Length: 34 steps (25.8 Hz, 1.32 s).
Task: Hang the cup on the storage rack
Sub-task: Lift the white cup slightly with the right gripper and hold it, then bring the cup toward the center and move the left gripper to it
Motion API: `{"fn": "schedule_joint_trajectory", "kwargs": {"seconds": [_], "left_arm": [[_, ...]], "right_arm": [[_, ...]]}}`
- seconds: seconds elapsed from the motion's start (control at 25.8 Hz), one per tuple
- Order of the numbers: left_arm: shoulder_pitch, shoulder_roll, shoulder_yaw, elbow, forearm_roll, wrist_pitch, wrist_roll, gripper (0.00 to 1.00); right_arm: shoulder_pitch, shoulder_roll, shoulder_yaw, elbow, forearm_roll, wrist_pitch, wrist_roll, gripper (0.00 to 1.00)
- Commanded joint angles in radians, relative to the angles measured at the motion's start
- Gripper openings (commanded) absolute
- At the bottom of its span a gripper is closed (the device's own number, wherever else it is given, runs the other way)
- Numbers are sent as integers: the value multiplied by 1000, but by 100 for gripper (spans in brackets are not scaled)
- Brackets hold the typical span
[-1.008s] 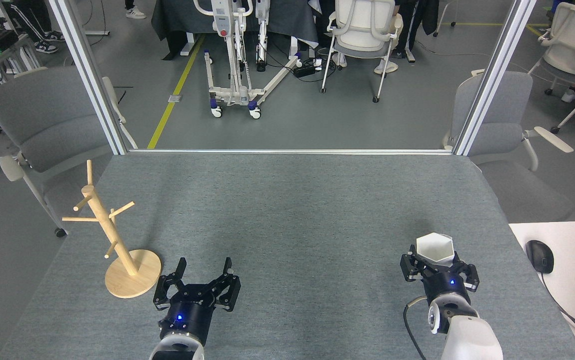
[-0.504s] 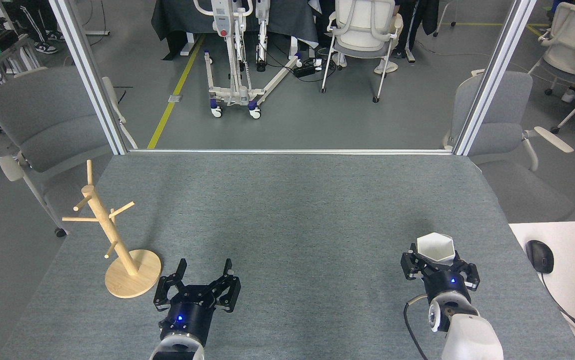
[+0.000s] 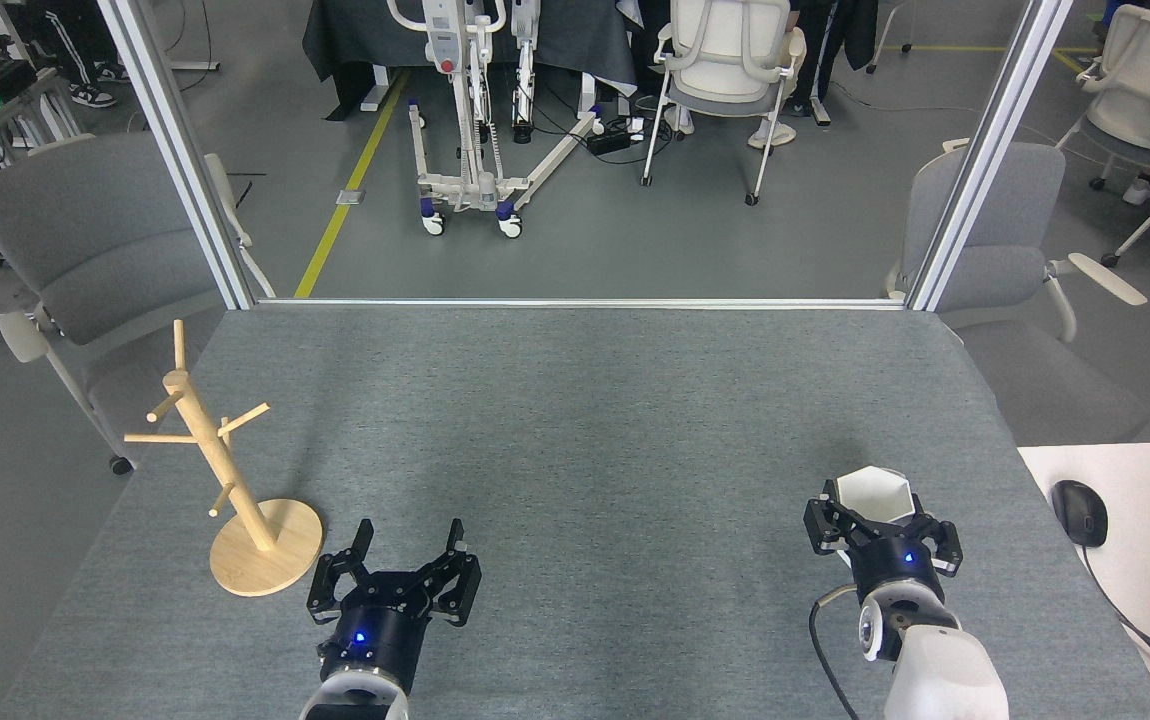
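Observation:
The white faceted cup [image 3: 873,492] stands upright on the grey table at the near right. My right gripper [image 3: 875,508] is open around it, one black finger on each side of its lower part, which the gripper body partly hides. I cannot see whether the fingers touch the cup. The wooden storage rack [image 3: 210,450] stands at the near left on its round disc base [image 3: 285,555], its pegs bare. Just right of that base, my left gripper [image 3: 410,530] rests open and holds nothing.
The grey felt table [image 3: 575,420] reaches back to a metal frame with two posts [image 3: 975,150]. At the right, a white desk [image 3: 1135,500] carries a black mouse [image 3: 1080,512] and a keyboard. Grey chairs flank the table.
My right gripper has crept slightly forward around the cup, and a bit more of the cup's lower part now shows. The left arm and the rack have not moved.

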Motion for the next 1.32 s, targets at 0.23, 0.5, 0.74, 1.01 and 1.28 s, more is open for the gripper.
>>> {"fn": "schedule_joint_trajectory", "kwargs": {"seconds": [0.23,0.5,0.74,1.01,1.28], "left_arm": [[3,1,0,0,0,0,0,99],[4,1,-3,-2,0,0,0,99],[4,1,-3,0,0,0,0,99],[4,1,-3,0,0,0,1,99],[4,1,-4,-2,0,-9,6,99]], "right_arm": [[4,-2,2,0,2,-3,-9,96],[10,-5,4,2,5,-4,-9,96],[8,-10,4,2,10,-6,-9,66],[5,-13,4,2,10,-73,-7,24],[-15,-15,-2,-60,2,-61,59,14]]}}
